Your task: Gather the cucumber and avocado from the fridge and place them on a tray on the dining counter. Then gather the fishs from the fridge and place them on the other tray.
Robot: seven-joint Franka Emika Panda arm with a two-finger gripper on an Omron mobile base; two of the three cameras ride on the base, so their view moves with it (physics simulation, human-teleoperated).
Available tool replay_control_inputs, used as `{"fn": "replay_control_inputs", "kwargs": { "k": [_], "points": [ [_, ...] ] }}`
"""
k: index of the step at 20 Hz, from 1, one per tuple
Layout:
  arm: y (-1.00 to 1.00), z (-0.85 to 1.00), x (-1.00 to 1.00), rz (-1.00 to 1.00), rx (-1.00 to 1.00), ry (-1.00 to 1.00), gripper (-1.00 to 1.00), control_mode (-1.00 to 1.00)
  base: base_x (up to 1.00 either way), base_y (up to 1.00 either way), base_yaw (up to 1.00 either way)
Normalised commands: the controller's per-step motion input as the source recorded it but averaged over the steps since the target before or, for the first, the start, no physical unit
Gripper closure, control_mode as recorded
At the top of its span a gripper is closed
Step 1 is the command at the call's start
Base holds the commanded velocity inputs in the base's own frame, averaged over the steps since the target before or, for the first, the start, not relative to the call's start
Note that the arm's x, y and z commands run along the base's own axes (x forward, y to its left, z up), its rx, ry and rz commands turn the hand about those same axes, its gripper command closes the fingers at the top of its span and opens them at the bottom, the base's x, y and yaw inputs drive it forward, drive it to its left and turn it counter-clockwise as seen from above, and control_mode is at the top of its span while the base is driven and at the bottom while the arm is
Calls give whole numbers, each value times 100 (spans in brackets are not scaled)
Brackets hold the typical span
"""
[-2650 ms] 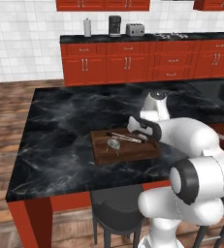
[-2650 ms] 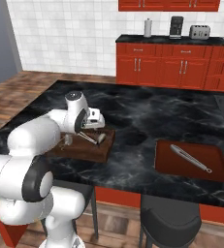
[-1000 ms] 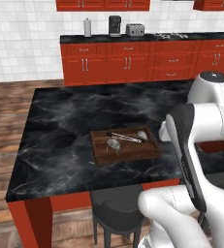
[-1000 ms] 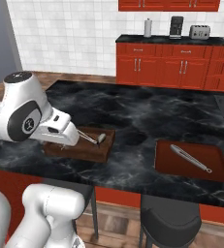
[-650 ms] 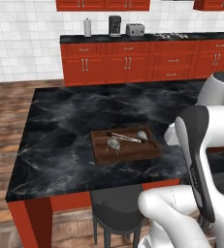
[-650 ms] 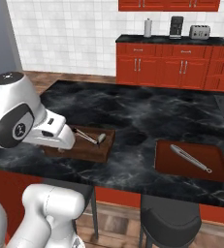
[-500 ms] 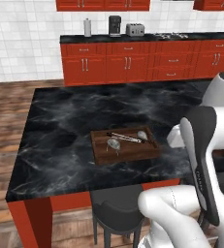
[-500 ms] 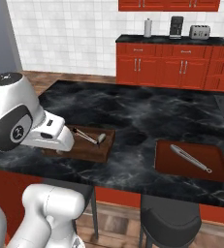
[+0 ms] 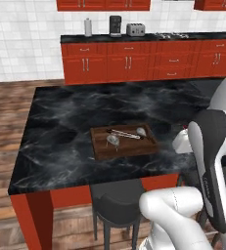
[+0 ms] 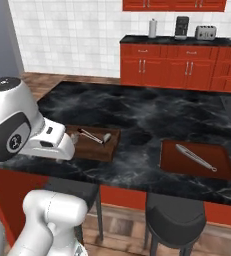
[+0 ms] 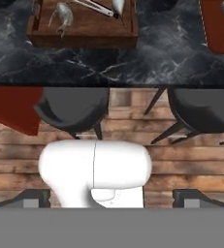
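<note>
While my arm is bending high over the near edge of the black marble desk (image 9: 70, 117), my pincer (image 11: 111, 198) is standing wide apart at the bottom of the hand view, its dark fingertips (image 11: 33, 197) far out to either side and nothing between them. Near the middle of the left base view the wooden tray (image 9: 125, 141) is lying on the desk, and inside it two pale fish (image 9: 113, 140) are resting with a long thin silvery utensil (image 9: 125, 133) across the far part. In the hand view that same tray (image 11: 82, 29) is sitting at the upper left, with one fish (image 11: 62, 17) lying near its left end. Toward the right of the right base view, the other tray (image 10: 197, 159), reddish brown, is lying well apart from the first and is carrying one slim long thing (image 10: 196, 157) that I cannot name with any certainty. Two dark stools (image 11: 74, 107) are standing on the plank floor (image 11: 16, 160) just below the desk edge.
</note>
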Motion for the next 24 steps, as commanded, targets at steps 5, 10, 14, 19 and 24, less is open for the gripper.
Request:
{"fn": "replay_control_inputs", "kwargs": {
  "k": [5, 10, 14, 19, 24],
  "points": [
    [0, 0, 0, 0, 0, 0, -100, 100, -100, 3, 25],
    [0, 0, 0, 0, 0, 0, -100, 100, -54, 34, 90],
    [0, 0, 0, 0, 0, 0, -100, 100, -20, 39, 100],
    [0, 0, 0, 0, 0, 0, -100, 100, -4, 39, 94],
    [0, 0, 0, 0, 0, 0, -100, 100, 51, 8, 80]
  ]
}}
